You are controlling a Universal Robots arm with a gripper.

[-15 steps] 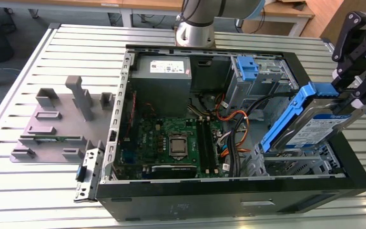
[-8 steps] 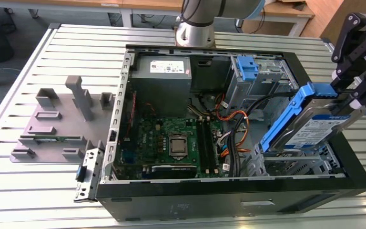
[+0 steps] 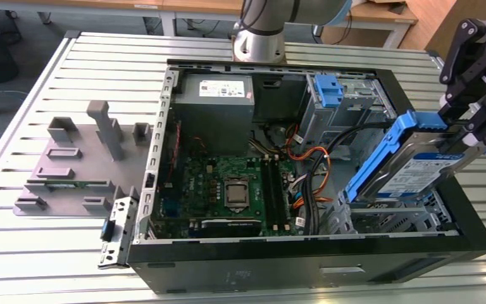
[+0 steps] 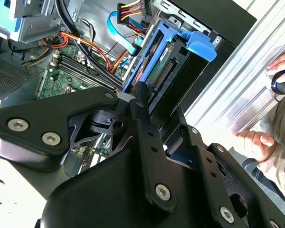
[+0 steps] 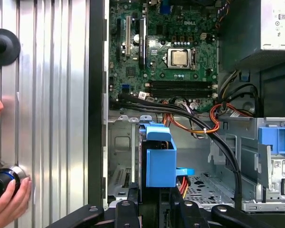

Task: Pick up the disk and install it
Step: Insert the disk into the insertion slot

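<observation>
The disk [image 3: 419,176], a silver drive with a white-and-blue label in a blue carrier frame, hangs tilted over the drive bay at the exterior view's right, near the front of the open computer case [image 3: 311,269]. My gripper [image 3: 467,136] is shut on its raised end. In the second wrist view the fingers [image 4: 140,102] clamp the carrier's edge, and the disk [image 4: 173,61] points down into the case with its connector end showing. In the first wrist view the blue carrier [image 5: 160,161] stands just beyond the gripper [image 5: 154,206], above the metal bay floor.
Inside the case lie the motherboard [image 3: 226,190], a grey power-supply box [image 3: 213,95], a blue bracket [image 3: 331,92] in the rear bay and loose cables [image 3: 311,171] beside the bay. A grey fixture [image 3: 74,164] sits on the slatted table. A person's hands [image 5: 9,199] rest beside the case.
</observation>
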